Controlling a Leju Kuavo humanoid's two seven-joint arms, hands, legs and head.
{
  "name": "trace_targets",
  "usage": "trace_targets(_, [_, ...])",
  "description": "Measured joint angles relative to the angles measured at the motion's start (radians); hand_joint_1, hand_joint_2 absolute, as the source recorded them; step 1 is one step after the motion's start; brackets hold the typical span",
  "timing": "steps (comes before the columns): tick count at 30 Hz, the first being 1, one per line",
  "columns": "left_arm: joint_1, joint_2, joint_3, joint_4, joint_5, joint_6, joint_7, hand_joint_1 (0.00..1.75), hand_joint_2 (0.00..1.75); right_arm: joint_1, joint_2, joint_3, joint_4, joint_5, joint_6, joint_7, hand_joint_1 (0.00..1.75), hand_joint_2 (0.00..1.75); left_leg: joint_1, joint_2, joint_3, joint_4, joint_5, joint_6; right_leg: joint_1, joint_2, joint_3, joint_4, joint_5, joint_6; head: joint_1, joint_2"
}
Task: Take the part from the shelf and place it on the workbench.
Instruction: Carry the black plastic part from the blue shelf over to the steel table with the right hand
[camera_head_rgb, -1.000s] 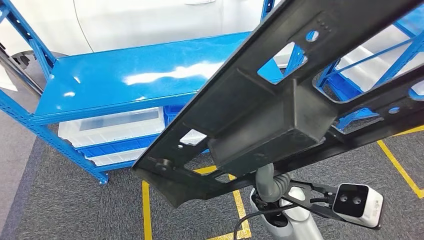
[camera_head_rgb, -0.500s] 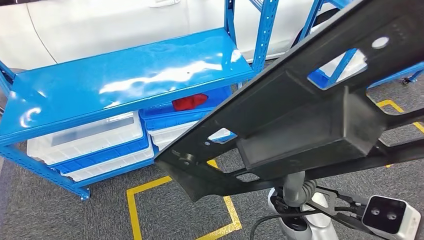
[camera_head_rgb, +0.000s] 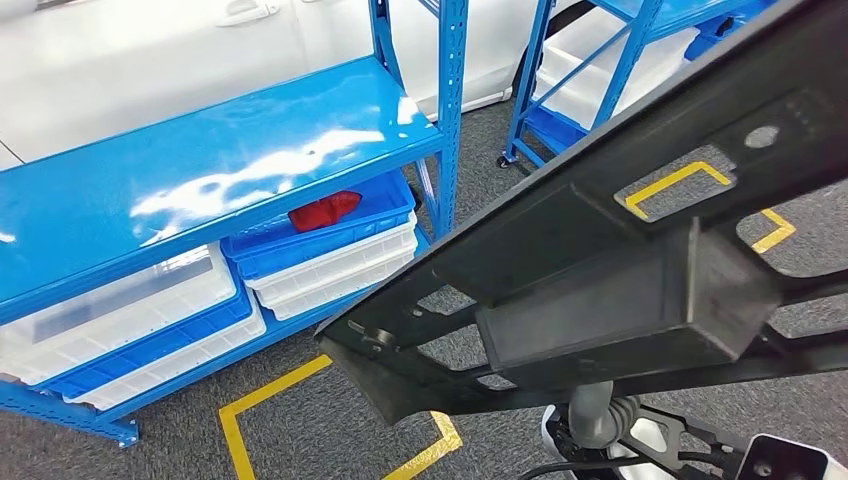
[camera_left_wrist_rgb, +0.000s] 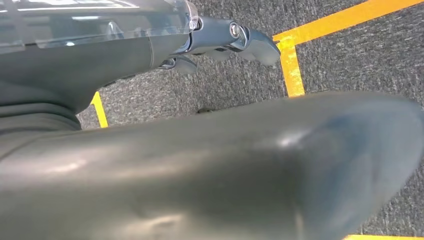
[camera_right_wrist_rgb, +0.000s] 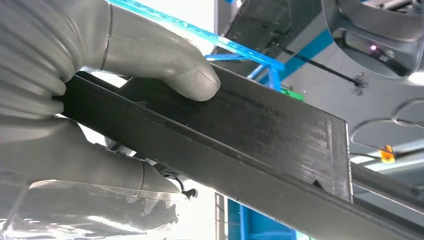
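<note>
The part (camera_head_rgb: 620, 260) is a long black plastic frame with cut-outs and a box-shaped block in its middle. It hangs raised above the floor and crosses the right half of the head view. In the right wrist view my right hand (camera_right_wrist_rgb: 100, 75) grips the part (camera_right_wrist_rgb: 260, 130), thumb pressed over its upper face. A grey ribbed wrist (camera_head_rgb: 600, 415) rises under the part, and the part hides its hand. My left hand (camera_left_wrist_rgb: 220, 37) has its fingers stretched out over the carpet beside a broad dark surface (camera_left_wrist_rgb: 200, 175); whether it holds anything is unclear.
A blue shelf (camera_head_rgb: 200, 170) stands at the left, its glossy top bare, with white bins (camera_head_rgb: 120, 310) and a blue bin (camera_head_rgb: 330, 240) holding a red object (camera_head_rgb: 322, 211) below. Behind are a white car (camera_head_rgb: 150, 50) and a second blue rack (camera_head_rgb: 600, 60). Yellow lines (camera_head_rgb: 235, 420) mark the grey carpet.
The whole picture has shifted: my view has turned right, so the shelf slides left and the second rack comes in. The part stays held in front of me.
</note>
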Motion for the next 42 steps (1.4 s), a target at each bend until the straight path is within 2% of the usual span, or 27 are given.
trace_targets(1, [-0.001, -0.003, 0.000, 0.000, 0.005, -0.004, -0.003, 0.00, 0.00, 0.007, 0.000, 0.000, -0.003, 0.000, 0.008, 0.000, 1.75, 1.75, 0.002, 0.012, 0.002, -0.006, 0.005, 0.003, -0.002, 0.006, -0.002, -0.001, 0.003, 0.007, 0.000, 0.000])
trace_targets(3, [-0.001, -0.006, 0.001, 0.000, 0.014, -0.011, -0.009, 0.00, 0.00, 0.014, 0.000, 0.000, -0.009, 0.000, 0.025, 0.000, 1.75, 1.75, 0.007, 0.037, 0.009, -0.025, 0.018, 0.015, 0.003, -0.028, -0.017, 0.023, -0.016, 0.016, 0.000, 0.000])
trace_targets(5, [0.000, -0.006, 0.002, 0.000, 0.023, -0.015, -0.011, 0.00, 0.00, 0.014, 0.002, 0.000, -0.011, -0.001, 0.046, 0.000, 1.75, 1.75, 0.005, 0.065, 0.009, -0.034, 0.025, 0.023, 0.006, -0.089, -0.065, 0.125, -0.077, 0.022, 0.000, 0.000])
trace_targets(7, [0.002, -0.002, 0.003, 0.001, 0.028, -0.019, -0.009, 0.00, 0.00, 0.014, 0.004, -0.002, -0.010, -0.004, 0.063, 0.000, 1.75, 1.75, 0.002, 0.093, 0.004, -0.032, 0.025, 0.026, 0.003, -0.112, -0.121, 0.249, -0.129, 0.027, 0.000, 0.000])
trace_targets(8, [0.002, 0.000, 0.003, 0.001, 0.028, -0.020, -0.007, 0.00, 0.00, 0.014, 0.005, -0.004, -0.009, -0.005, 0.070, 0.000, 1.75, 1.75, 0.002, 0.107, 0.003, -0.031, 0.024, 0.025, 0.001, -0.116, -0.128, 0.271, -0.130, 0.030, 0.000, 0.000])
trace_targets(9, [0.002, 0.003, 0.003, 0.001, 0.028, -0.020, -0.005, 0.00, 0.00, 0.013, 0.008, -0.007, -0.008, -0.006, 0.076, 0.000, 1.75, 1.75, 0.002, 0.119, 0.003, -0.029, 0.024, 0.024, -0.001, -0.121, -0.114, 0.253, -0.113, 0.032, 0.000, 0.000])
trace_targets(11, [-0.001, 0.011, 0.004, 0.001, 0.028, -0.023, -0.004, 0.00, 0.00, 0.006, 0.016, -0.014, -0.008, -0.008, 0.086, 0.000, 1.75, 1.75, 0.002, 0.140, 0.003, -0.021, 0.018, 0.016, -0.003, -0.155, -0.039, 0.125, -0.059, 0.032, 0.000, 0.000])
trace_targets(13, [-0.003, 0.024, 0.004, 0.001, 0.028, -0.028, -0.005, 0.00, 0.00, -0.005, 0.027, -0.021, -0.007, -0.011, 0.089, 0.000, 1.75, 1.75, -0.003, 0.157, 0.001, -0.008, 0.009, 0.004, 0.002, -0.191, 0.017, 0.023, -0.033, 0.019, 0.000, 0.000])
trace_targets(14, [-0.003, 0.031, 0.004, 0.001, 0.028, -0.030, -0.007, 0.00, 0.00, -0.009, 0.032, -0.024, -0.007, -0.013, 0.090, 0.000, 1.75, 1.75, -0.006, 0.165, 0.002, -0.004, 0.006, -0.002, 0.005, -0.197, 0.025, 0.005, -0.033, 0.011, 0.000, 0.000])
trace_targets(16, [-0.006, 0.042, 0.004, 0.001, 0.027, -0.034, -0.012, 0.00, 0.00, -0.012, 0.041, -0.036, -0.007, -0.018, 0.097, 0.000, 1.75, 1.75, -0.005, 0.182, 0.005, -0.004, 0.004, -0.013, 0.008, -0.175, 0.020, 0.004, -0.030, -0.003, 0.000, 0.000])
trace_targets(17, [-0.007, 0.047, 0.004, 0.001, 0.027, -0.036, -0.015, 0.00, 0.00, -0.013, 0.045, -0.043, -0.007, -0.020, 0.104, 0.000, 1.75, 1.75, -0.003, 0.179, 0.005, -0.002, 0.000, -0.019, 0.007, -0.165, 0.019, 0.002, -0.026, -0.009, 0.000, 0.000])
trace_targets(18, [-0.009, 0.051, 0.004, 0.001, 0.027, -0.038, -0.018, 0.00, 0.00, -0.016, 0.049, -0.050, -0.007, -0.023, 0.113, 0.000, 1.75, 1.75, 0.000, 0.162, 0.001, 0.011, -0.014, -0.025, 0.005, -0.155, 0.017, -0.001, -0.023, -0.015, 0.000, 0.000])
trace_targets(20, [-0.009, 0.060, 0.004, 0.001, 0.029, -0.037, -0.020, 0.00, 0.00, -0.023, 0.059, -0.064, -0.007, -0.029, 0.130, 0.000, 1.75, 1.75, 0.004, 0.111, -0.034, 0.096, -0.073, -0.034, 0.001, -0.136, 0.013, -0.004, -0.016, -0.025, 0.000, 0.000])
trace_targets(22, [-0.007, 0.067, 0.005, 0.002, 0.038, -0.029, -0.019, 0.00, 0.00, -0.028, 0.068, -0.076, -0.004, -0.035, 0.146, 0.000, 1.75, 1.75, 0.005, 0.082, -0.092, 0.230, -0.136, -0.038, 0.002, -0.112, 0.007, -0.003, -0.012, -0.030, 0.000, 0.000])
trace_targets(23, [-0.005, 0.069, 0.006, 0.002, 0.045, -0.024, -0.017, 0.00, 0.00, -0.029, 0.070, -0.081, -0.001, -0.038, 0.153, 0.000, 1.75, 1.75, 0.005, 0.078, -0.110, 0.271, -0.144, -0.038, 0.003, -0.098, 0.005, -0.003, -0.010, -0.031, 0.000, 0.000])
trace_targets(24, [-0.004, 0.070, 0.008, 0.002, 0.053, -0.019, -0.014, 0.00, 0.00, -0.030, 0.072, -0.086, 0.003, -0.042, 0.158, 0.000, 1.75, 1.75, 0.005, 0.076, -0.111, 0.275, -0.131, -0.037, 0.003, -0.084, 0.005, -0.003, -0.008, -0.030, 0.000, 0.000])
trace_targets(25, [-0.004, 0.071, 0.011, 0.002, 0.059, -0.015, -0.011, 0.00, 0.00, -0.030, 0.074, -0.090, 0.008, -0.045, 0.161, 0.000, 1.75, 1.75, 0.005, 0.072, -0.094, 0.237, -0.101, -0.035, 0.003, -0.070, 0.005, -0.003, -0.006, -0.028, 0.000, 0.000])
trace_targets(26, [-0.003, 0.073, 0.014, 0.002, 0.064, -0.011, -0.009, 0.00, 0.00, -0.030, 0.076, -0.092, 0.012, -0.050, 0.163, 0.000, 1.75, 1.75, 0.005, 0.063, -0.062, 0.170, -0.061, -0.031, 0.003, -0.057, 0.006, -0.003, -0.005, -0.026, 0.000, 0.000])
trace_targets(28, [-0.004, 0.076, 0.019, 0.003, 0.071, -0.006, -0.008, 0.00, 0.00, -0.029, 0.082, -0.095, 0.022, -0.061, 0.173, 0.000, 1.75, 1.75, 0.006, 0.017, -0.006, 0.040, -0.013, -0.021, 0.003, -0.035, 0.003, -0.002, 0.000, -0.017, 0.000, 0.000])
trace_targets(30, [-0.004, 0.078, 0.024, 0.003, 0.073, -0.005, -0.010, 0.00, 0.00, -0.025, 0.093, -0.101, 0.031, -0.068, 0.188, 0.000, 1.75, 1.75, 0.004, -0.010, 0.012, -0.006, -0.008, -0.014, 0.000, -0.016, -0.004, -0.003, 0.007, -0.004, 0.000, 0.000])
trace_targets(32, [-0.005, 0.080, 0.028, 0.003, 0.078, -0.008, -0.012, 0.00, 0.00, -0.016, 0.107, -0.112, 0.036, -0.069, 0.198, 0.001, 1.75, 1.75, 0.004, 0.010, 0.013, -0.014, 0.000, -0.004, -0.003, 0.001, -0.010, -0.006, 0.015, 0.010, 0.000, 0.000])
trace_targets(34, [-0.005, 0.084, 0.032, 0.003, 0.085, -0.013, -0.014, 0.00, 0.00, -0.013, 0.117, -0.122, 0.037, -0.072, 0.201, 0.001, 1.75, 1.75, 0.008, 0.036, 0.017, -0.027, 0.012, 0.011, 0.002, -0.030, -0.028, 0.025, -0.008, 0.018, 0.000, 0.000])
trace_targets(36, [-0.003, 0.091, 0.036, 0.003, 0.091, -0.017, -0.016, 0.00, 0.00, -0.015, 0.124, -0.129, 0.040, -0.077, 0.198, 0.001, 1.75, 1.75, 0.006, 0.063, 0.015, -0.032, 0.018, 0.018, 0.007, -0.089, -0.079, 0.133, -0.071, 0.019, 0.000, 0.000])
trace_targets(38, [0.000, 0.096, 0.039, 0.003, 0.093, -0.020, -0.016, 0.00, 0.00, -0.015, 0.128, -0.133, 0.045, -0.083, 0.192, 0.001, 1.75, 1.75, 0.002, 0.091, 0.010, -0.029, 0.018, 0.020, 0.006, -0.113, -0.129, 0.248, -0.119, 0.021, 0.000, 0.000])
trace_targets(39, [-0.001, 0.098, 0.040, 0.003, 0.094, -0.021, -0.016, 0.00, 0.00, -0.015, 0.128, -0.135, 0.047, -0.084, 0.188, 0.001, 1.75, 1.75, 0.001, 0.105, 0.008, -0.027, 0.018, 0.020, 0.006, -0.117, -0.132, 0.264, -0.117, 0.021, 0.000, 0.000])
trace_targets(40, [-0.002, 0.100, 0.041, 0.003, 0.094, -0.021, -0.015, 0.00, 0.00, -0.015, 0.129, -0.136, 0.049, -0.085, 0.183, 0.001, 1.75, 1.75, 0.000, 0.117, 0.006, -0.024, 0.016, 0.019, 0.006, -0.123, -0.114, 0.239, -0.099, 0.020, 0.000, 0.000])
trace_targets(42, [-0.005, 0.101, 0.043, 0.003, 0.094, -0.021, -0.012, 0.00, 0.00, -0.016, 0.131, -0.137, 0.051, -0.084, 0.177, 0.001, 1.75, 1.75, -0.002, 0.139, 0.006, -0.018, 0.012, 0.015, 0.009, -0.152, -0.036, 0.107, -0.049, 0.012, 0.000, 0.000])
